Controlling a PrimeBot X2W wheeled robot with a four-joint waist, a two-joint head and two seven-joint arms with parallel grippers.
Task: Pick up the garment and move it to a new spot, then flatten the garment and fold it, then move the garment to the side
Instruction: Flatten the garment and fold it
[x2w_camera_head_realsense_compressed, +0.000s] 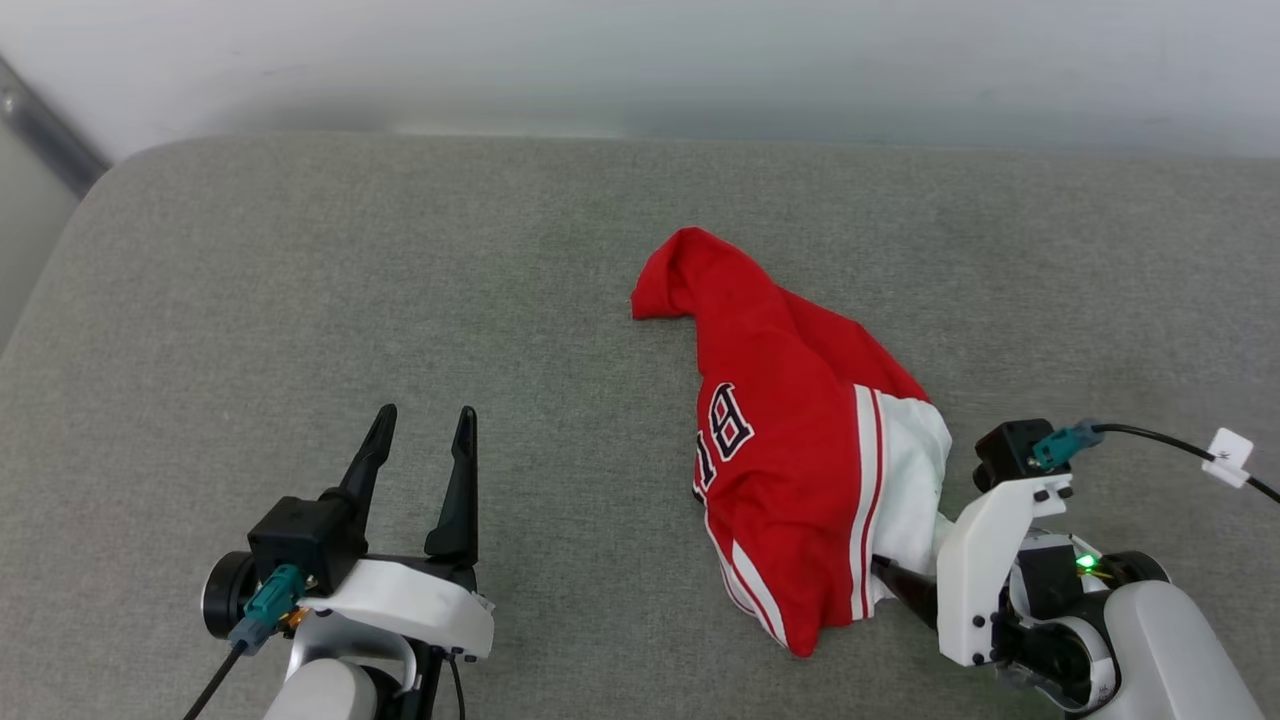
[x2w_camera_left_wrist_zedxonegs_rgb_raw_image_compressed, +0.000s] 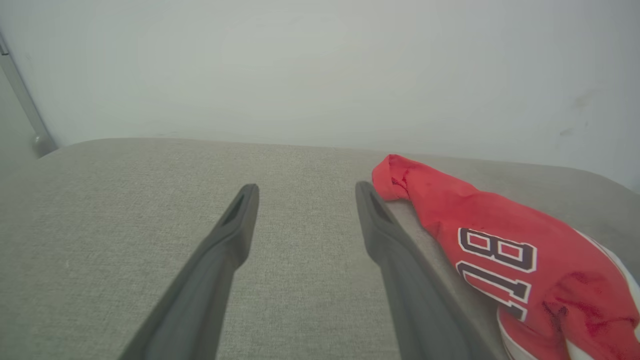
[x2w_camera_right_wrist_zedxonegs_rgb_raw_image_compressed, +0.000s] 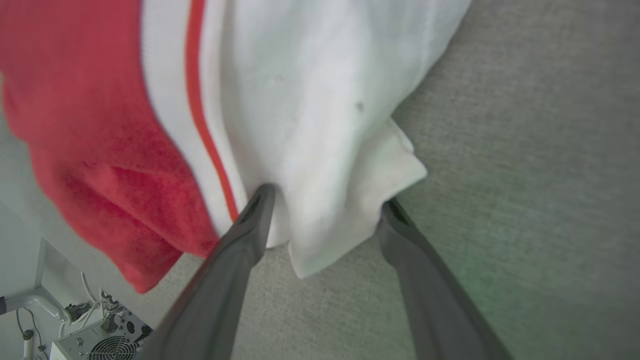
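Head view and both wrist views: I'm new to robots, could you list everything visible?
Red sports jersey with white sleeves and black lettering: one, red and white, crumpled right of centre on the surface.
Grey woven fabric surface: one, grey, under everything.
Pale wall: one, off-white, behind the surface.
Metal pole: one, silver-grey, far left corner.
White box with a fan grille: one, white, beyond the surface's edge in the right wrist view.
Left gripper: one, black jaws apart, empty, left of the jersey.
Right gripper: one, dark jaws apart around the jersey's white sleeve.
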